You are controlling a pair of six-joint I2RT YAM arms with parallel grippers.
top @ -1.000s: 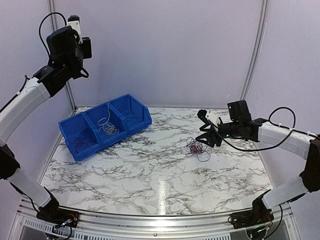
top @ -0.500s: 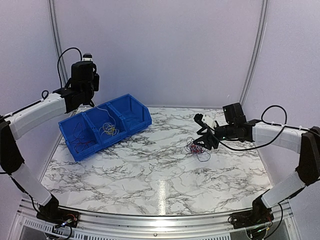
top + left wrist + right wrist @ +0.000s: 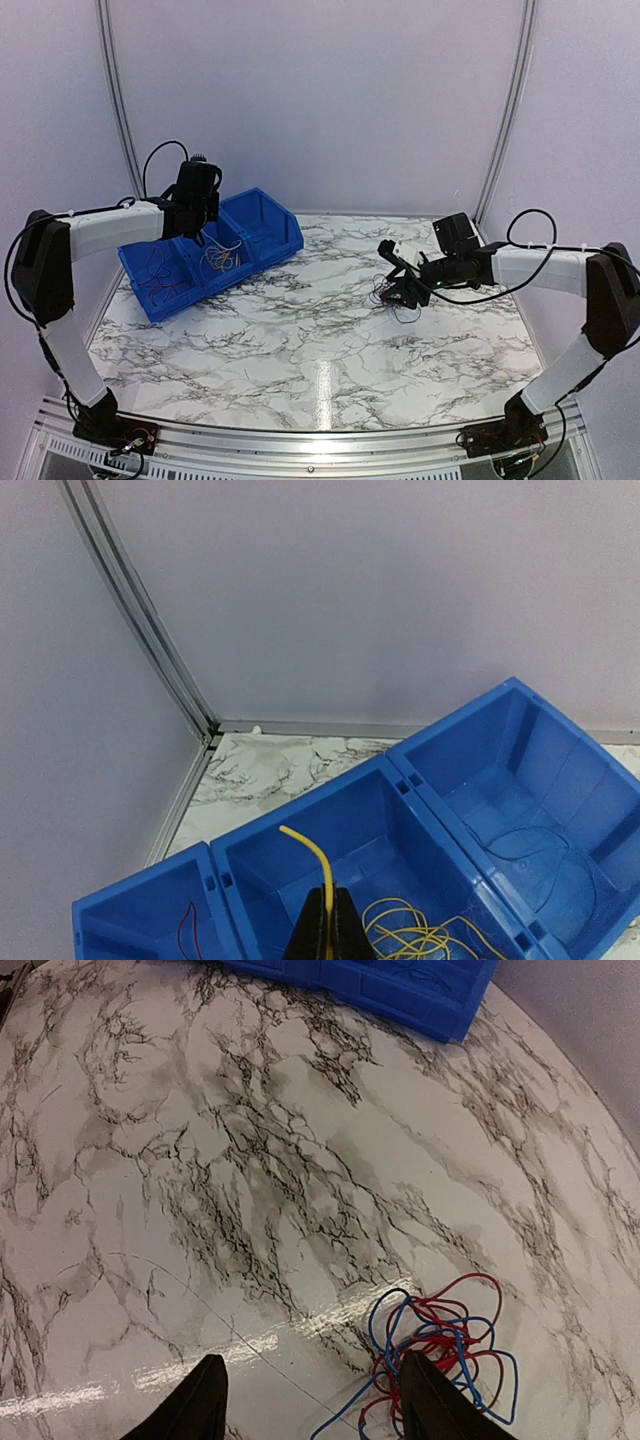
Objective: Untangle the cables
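Note:
My left gripper (image 3: 328,925) is shut on a yellow cable (image 3: 313,862) and holds it over the middle compartment of the blue bin (image 3: 440,810), where more yellow cables (image 3: 425,940) lie. In the top view the left gripper (image 3: 203,232) hangs over the bin (image 3: 285,235). A tangle of red and blue cables (image 3: 445,1345) lies on the marble table; it also shows in the top view (image 3: 388,293). My right gripper (image 3: 312,1400) is open just above the table, its right finger (image 3: 440,1400) over the tangle's middle. The right gripper (image 3: 405,290) sits partly over the tangle.
The bin's left compartment holds red cables (image 3: 186,925) and the right compartment a blue cable (image 3: 545,855). The booth wall and its corner post (image 3: 150,630) stand right behind the bin. The marble table (image 3: 300,340) stretches between the arms.
My left arm has come down from high at the left to the bin, carrying the yellow cable. My right gripper has moved left and down to the red and blue tangle.

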